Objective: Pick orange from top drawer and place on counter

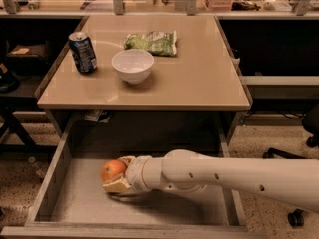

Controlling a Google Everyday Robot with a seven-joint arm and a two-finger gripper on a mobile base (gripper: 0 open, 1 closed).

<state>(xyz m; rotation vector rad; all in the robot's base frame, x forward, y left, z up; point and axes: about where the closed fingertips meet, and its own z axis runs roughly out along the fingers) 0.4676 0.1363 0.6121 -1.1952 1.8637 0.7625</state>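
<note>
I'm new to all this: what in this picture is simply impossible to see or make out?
All in the camera view:
- The hand, down in the drawer against the orange, covers the orange's right side.
- The arm hides the drawer floor beneath it and is cut off by the right edge.
- The lettering on the can on the counter is too small to read.

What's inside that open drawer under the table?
An orange lies on the grey floor of the top drawer, with the robot's gripper right at it. The white arm reaches in from the right and covers the floor beneath it.
</note>
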